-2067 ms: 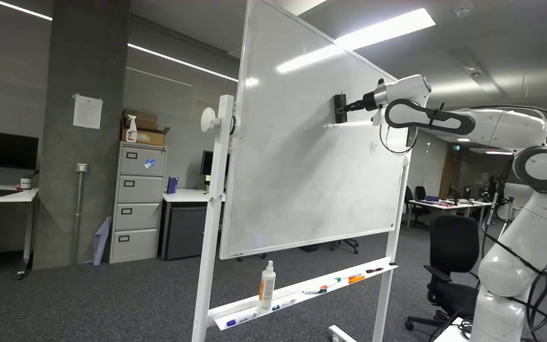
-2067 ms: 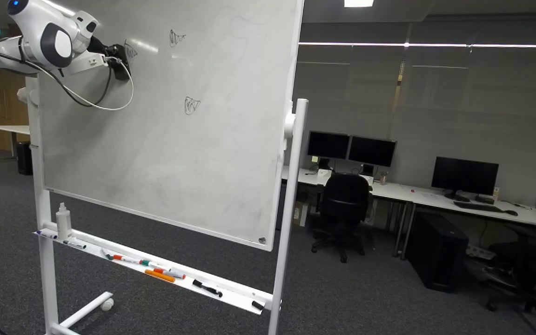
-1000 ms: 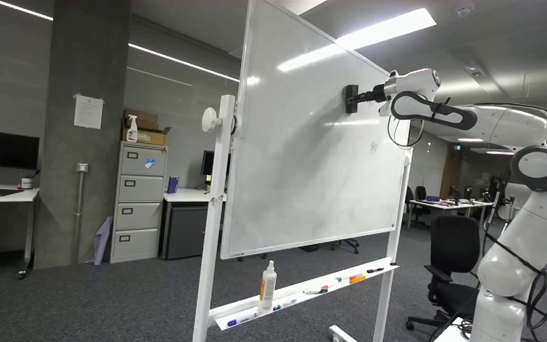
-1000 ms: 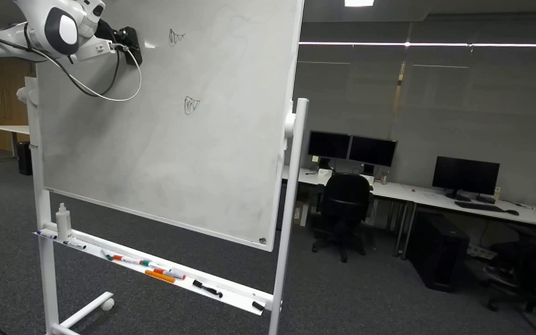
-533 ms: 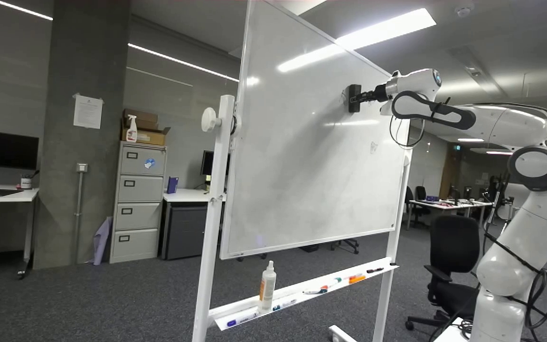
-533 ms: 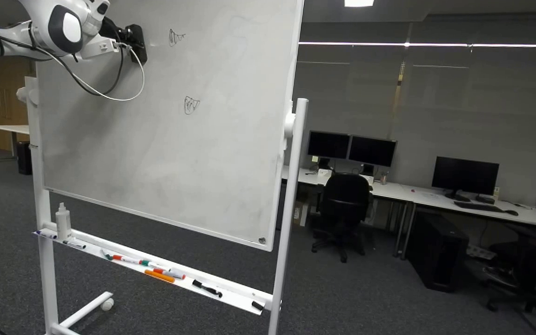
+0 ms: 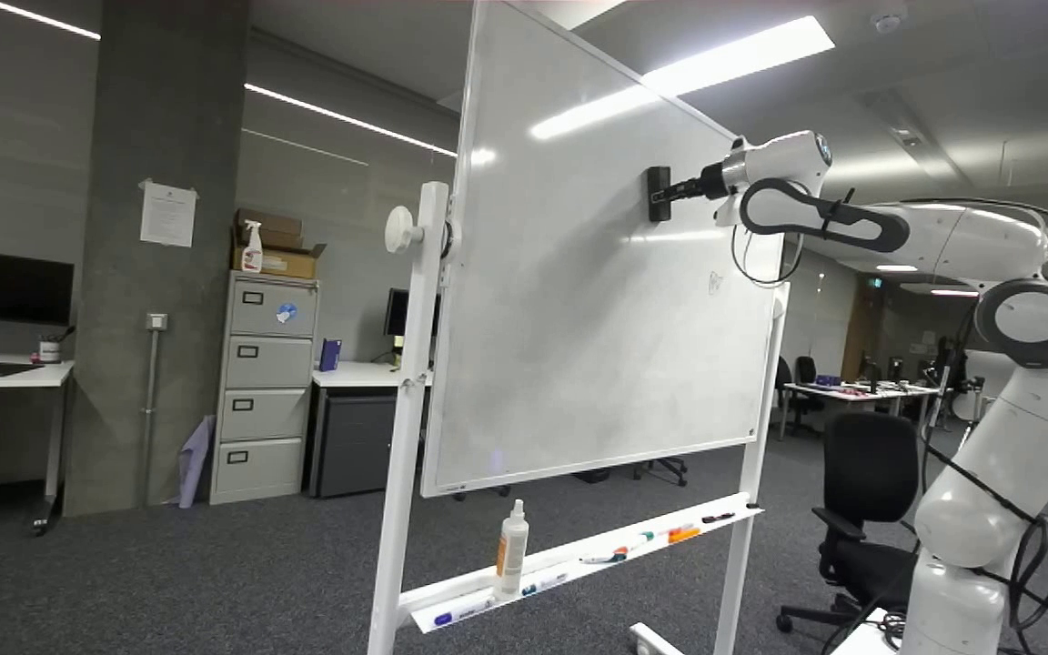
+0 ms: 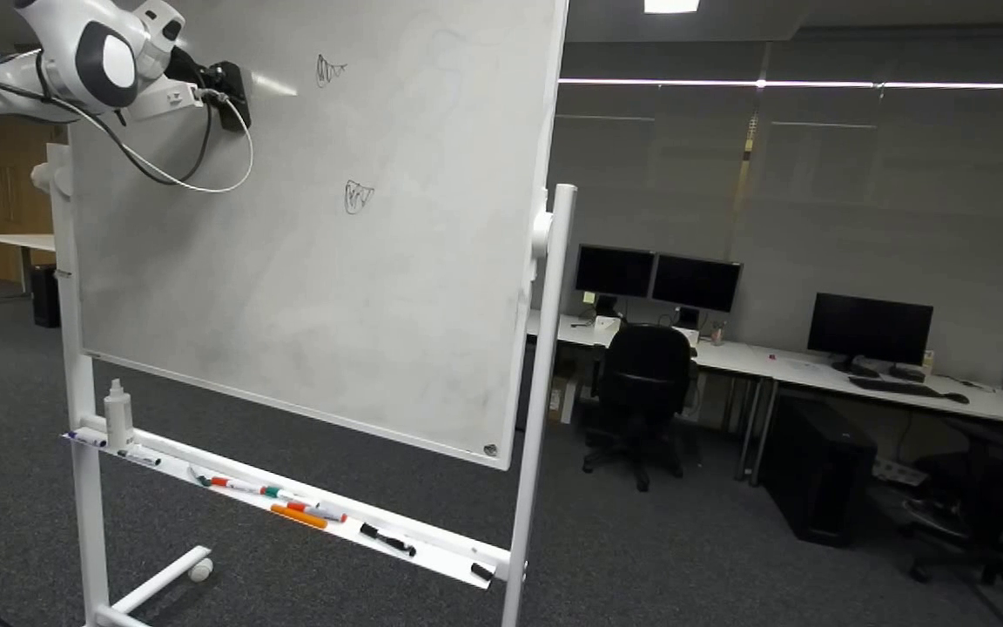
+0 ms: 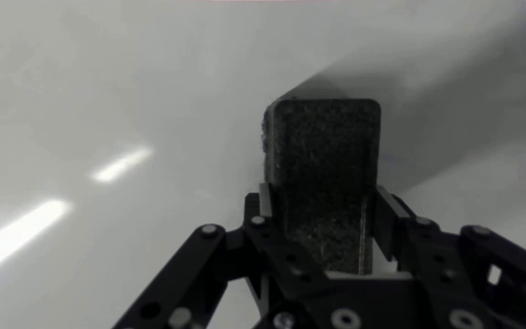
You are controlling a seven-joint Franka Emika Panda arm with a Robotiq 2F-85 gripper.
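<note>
Grey carpet [image 8: 684, 557] and office desks surround a whiteboard [image 7: 579, 364] hung in a wheeled stand [image 7: 402, 455]. High on it, the gripper [image 9: 323, 205] is clamped on the long sides of a black whiteboard eraser [image 9: 327, 141], which appears to lie against the whiteboard, though the contact face is hidden. Its free end juts past the fingertips toward twelve o'clock in the wrist view, so a hard or off-centre push could, I judge, rock or twist it in the grip. Too firm a press might also tilt the whiteboard at its pivot knob [image 7: 402, 229] or roll the stand on its caster [image 8: 200, 569]; whether that is braked cannot be made out. A loose white cable [image 8: 250, 150] loops toward six o'clock from the eraser in an exterior view and could snag or rub.

From the eraser in that view, an upper scribble [image 8: 330, 70] lies between two and three o'clock, a lower scribble [image 8: 360, 197] at four. Well below, the pen tray [image 8: 445, 557] holds an upright bottle [image 7: 512, 550], an orange marker [image 8: 299, 516] and other pens, which a low swing might scatter. An office chair [image 7: 870, 464] shows at nine o'clock from the lower robot arm [image 7: 968, 520]; its true clearance is hard to tell.
</note>
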